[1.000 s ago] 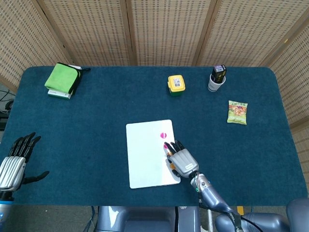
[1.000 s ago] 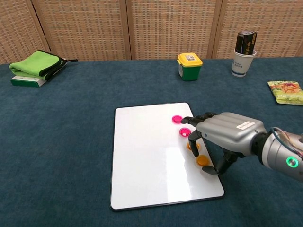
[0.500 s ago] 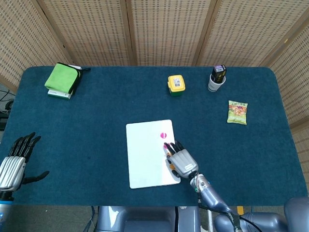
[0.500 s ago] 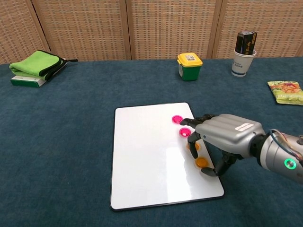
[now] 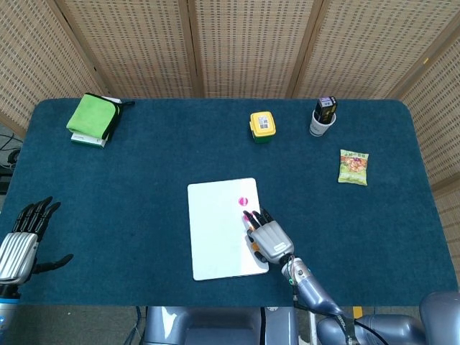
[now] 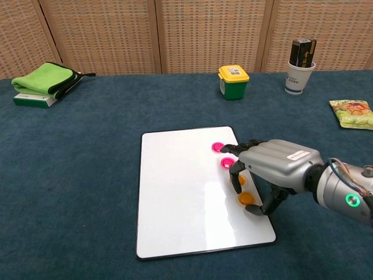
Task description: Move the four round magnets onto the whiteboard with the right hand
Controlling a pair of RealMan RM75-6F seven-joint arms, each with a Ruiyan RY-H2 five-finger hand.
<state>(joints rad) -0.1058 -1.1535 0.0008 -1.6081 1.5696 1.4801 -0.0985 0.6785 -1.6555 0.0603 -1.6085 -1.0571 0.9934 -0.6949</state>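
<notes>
from the chest view i see my right hand arched over the whiteboard, fingertips down, holding nothing; two pink magnets and two orange magnets lie on the board beside it. the head view alone shows my left hand, fingers spread, at the table edge.

The right hand has a silver-grey metal back (a small white label on it), black fingers, and a grey wrist with a green light; the left hand looks alike.
</notes>
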